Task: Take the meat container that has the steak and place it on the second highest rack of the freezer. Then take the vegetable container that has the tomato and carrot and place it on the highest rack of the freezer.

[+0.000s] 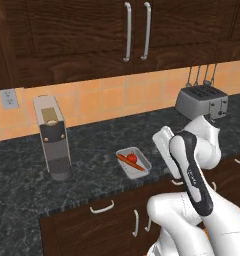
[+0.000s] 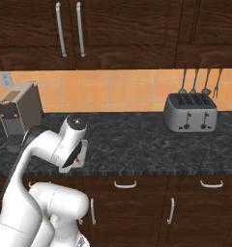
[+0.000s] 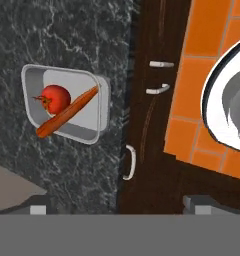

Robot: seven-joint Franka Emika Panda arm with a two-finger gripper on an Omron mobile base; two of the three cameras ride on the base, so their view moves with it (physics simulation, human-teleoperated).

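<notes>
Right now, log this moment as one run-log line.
gripper: open, holding nothing | tray: on counter near front edge, holds tomato and carrot | coffee machine: left of tray | toaster: right

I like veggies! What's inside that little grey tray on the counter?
Inside the tray lie a round red tomato and an orange carrot, the carrot slanting corner to corner beside the tomato. The bit of tray floor underneath them is covered.

No readable text, labels, brands or numbers anywhere (coffee machine (image 1: 53, 136), toaster (image 2: 191, 112) unmarked).
</notes>
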